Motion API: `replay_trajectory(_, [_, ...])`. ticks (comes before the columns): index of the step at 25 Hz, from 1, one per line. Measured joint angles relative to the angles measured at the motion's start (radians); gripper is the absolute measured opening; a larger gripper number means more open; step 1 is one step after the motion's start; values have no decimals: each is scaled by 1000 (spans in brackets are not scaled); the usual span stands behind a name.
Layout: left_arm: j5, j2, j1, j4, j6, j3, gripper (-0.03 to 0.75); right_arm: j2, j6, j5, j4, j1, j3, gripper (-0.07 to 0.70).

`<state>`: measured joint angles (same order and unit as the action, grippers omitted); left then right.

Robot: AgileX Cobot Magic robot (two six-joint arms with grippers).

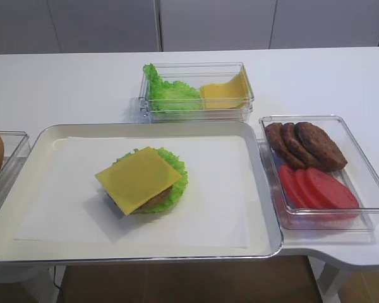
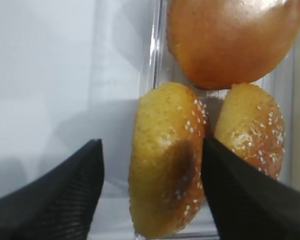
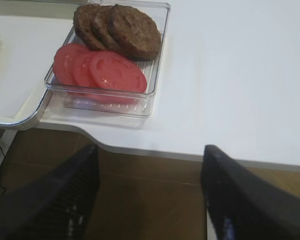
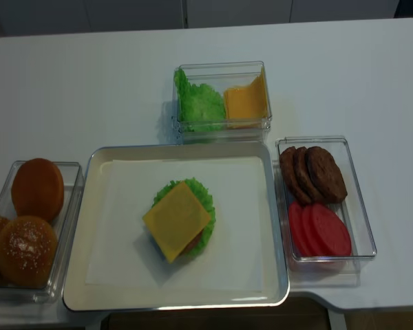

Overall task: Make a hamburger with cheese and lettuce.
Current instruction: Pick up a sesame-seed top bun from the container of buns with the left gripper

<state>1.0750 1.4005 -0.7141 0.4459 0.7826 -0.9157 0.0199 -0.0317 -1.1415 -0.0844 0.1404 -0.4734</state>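
Hamburger (image 4: 179, 221) sits mid-tray (image 4: 78, 271) on white paper: cheese (image 4: 177, 220) on top, patty edge beneath, lettuce (image 4: 205, 199) frilling out around it. No top bun on it yet.

Left gripper (image 2: 152, 195) over the bun bin, jaws apart, straddling a sesame bun (image 2: 165, 160) without touching.

Right gripper (image 3: 150, 200) spread wide, empty, hanging off the table edge near the clear bin of bare patties (image 3: 117, 30) and tomato slices (image 3: 100, 70).

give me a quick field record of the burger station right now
tray: holds the hamburger stack
hamburger: lettuce, patty, cheese on top; no top bun yet
back box: lettuce clump, cheese slices
right box: patties, tomato slices
left box: buns
left gripper: open, straddling a sesame bun
right gripper: open, empty, off the table edge
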Motion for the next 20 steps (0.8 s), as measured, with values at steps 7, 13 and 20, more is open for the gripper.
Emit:
replay_trajectory(7, [12, 30, 0, 4, 0, 0, 454, 0, 0, 0, 0, 0, 0, 478])
replay_trajectory(13, [40, 30, 0, 6, 2, 0, 417, 0, 0, 0, 0, 0, 0, 478])
replay_trajectory(20, [52, 30, 0, 6, 2, 0, 296, 0, 0, 0, 0, 0, 0, 478])
